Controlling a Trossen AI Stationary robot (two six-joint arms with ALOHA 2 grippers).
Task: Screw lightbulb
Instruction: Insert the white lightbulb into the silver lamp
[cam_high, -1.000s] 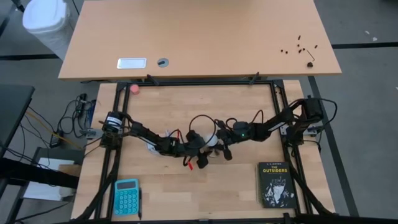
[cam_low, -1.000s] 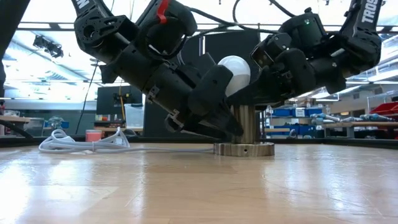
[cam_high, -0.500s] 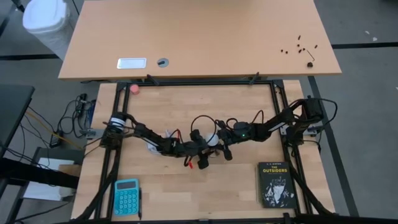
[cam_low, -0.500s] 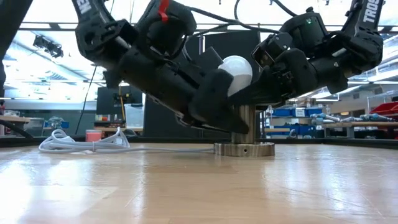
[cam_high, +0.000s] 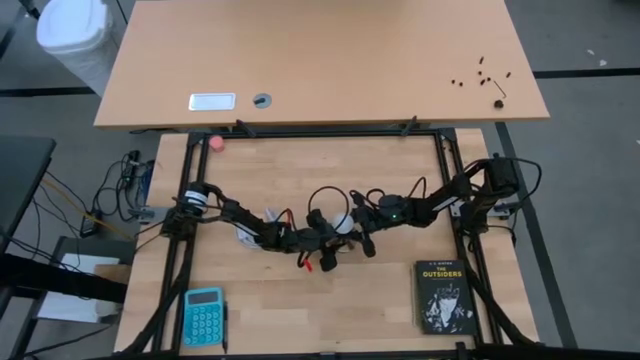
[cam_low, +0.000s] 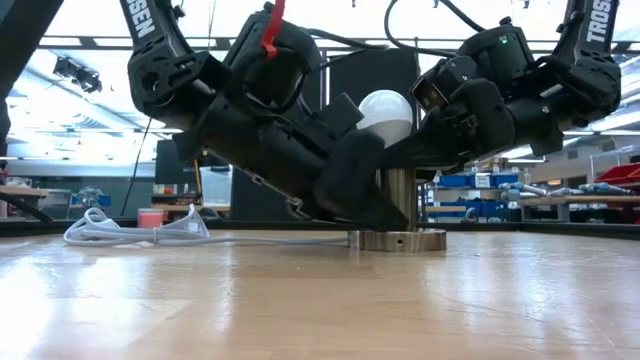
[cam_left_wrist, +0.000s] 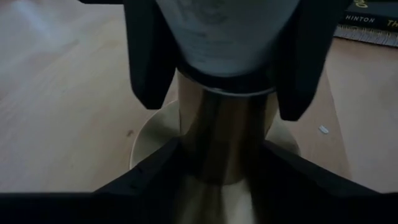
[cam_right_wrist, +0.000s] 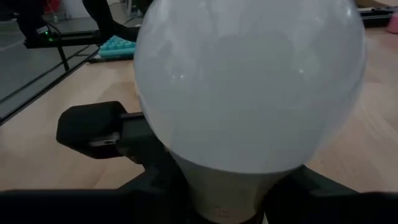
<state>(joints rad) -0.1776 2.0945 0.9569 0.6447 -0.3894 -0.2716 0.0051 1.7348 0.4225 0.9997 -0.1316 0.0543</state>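
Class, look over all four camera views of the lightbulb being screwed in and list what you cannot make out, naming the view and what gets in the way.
- Low view: the lightbulb base and the socket top are hidden by both arms.
- High view: the left gripper and right gripper crowd the bulb; fingertip contact is too small to judge.
- Left wrist view: the bulb's globe is cut off by the frame edge.
- Right wrist view: the globe fills the frame, hiding the socket.
- Thread engagement: hidden in every view.

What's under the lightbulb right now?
The lightbulb sits atop a metal socket post on a round base. Its screw threads are covered by the socket and both arms' jaws.
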